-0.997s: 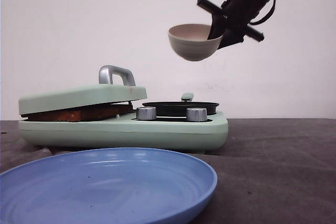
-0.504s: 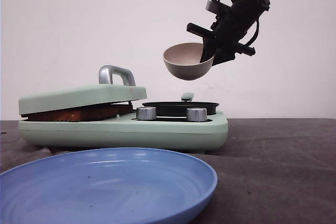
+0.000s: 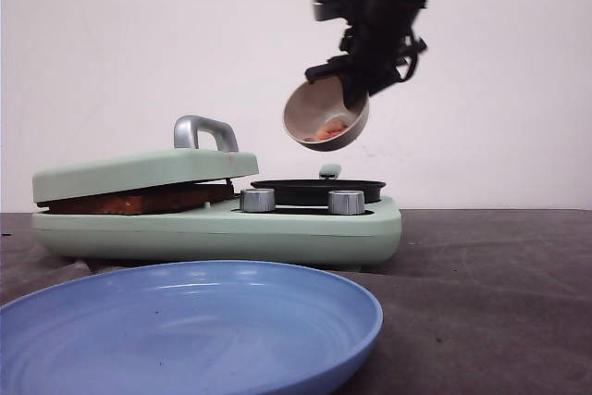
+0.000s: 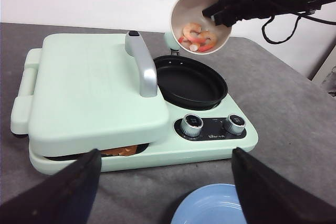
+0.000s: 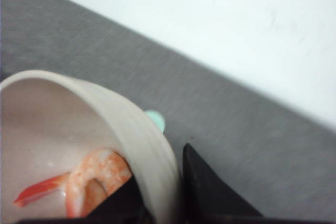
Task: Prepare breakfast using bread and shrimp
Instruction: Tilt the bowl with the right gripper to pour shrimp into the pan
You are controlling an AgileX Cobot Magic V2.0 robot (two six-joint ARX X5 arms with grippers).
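Right claw (image 3: 350, 94) pinches my tipped bowl (image 3: 326, 118) by its rim above the pan (image 4: 190, 81); shrimp (image 4: 198, 37) look light, slick, likely to slide.

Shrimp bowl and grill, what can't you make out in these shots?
- shrimp count: pile overlaps; bowl wall hides most from the front.
- bread: only an edge shows; the lid covers it.
- left gripper: fingers cut off by the frame edge.
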